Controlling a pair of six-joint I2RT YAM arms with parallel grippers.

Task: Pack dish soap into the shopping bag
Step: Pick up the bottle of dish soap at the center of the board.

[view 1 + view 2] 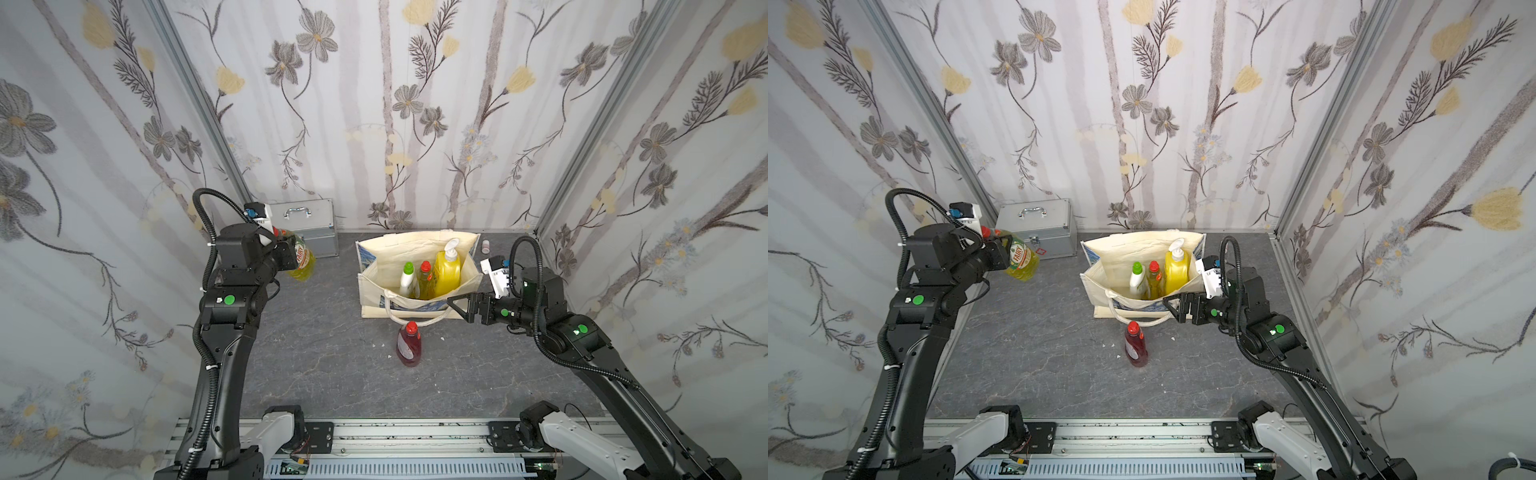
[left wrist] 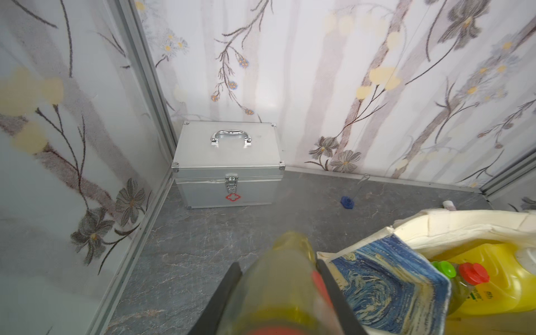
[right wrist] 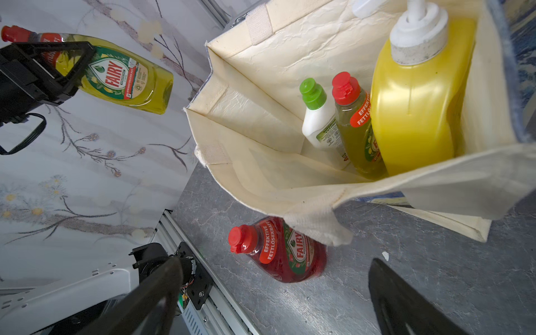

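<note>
**Top views, with both wrist views: one soap bottle aloft, three bagged, one on the table**

Left gripper (image 1: 1005, 248) is clamping the held yellow-green bottle (image 1: 1022, 259) at its shoulder, just below the red cap. That bottle is hanging tilted above the table (image 1: 332, 374), cap pointing toward the upper left of the frame and base toward the lower right. It is sitting left of centre in both top views, well apart from the shopping bag (image 1: 409, 243), with bare table lying between them.

The bag is standing open at frame centre. Three bottles are standing upright in a row inside it: the white green-capped bottle (image 1: 407, 278), the bagged yellow-green bottle (image 1: 424, 276), and the big yellow pump bottle (image 1: 446, 270) nearest the right wall.

The red bottle (image 1: 409, 345) is standing on the table just below the bag, its cap near a drooping bag handle (image 1: 388, 303); whether they are touching cannot be told.

Right gripper (image 1: 454, 302) is hovering with jaws spread wide, holding nothing, just beside the bag's lower right corner.

A silver case (image 1: 309, 226) is sitting behind the held bottle, at the back wall. A small white item (image 1: 485, 246) is lying beyond the bag's upper right corner. A small blue item (image 2: 347, 202) is lying between case and bag.
</note>
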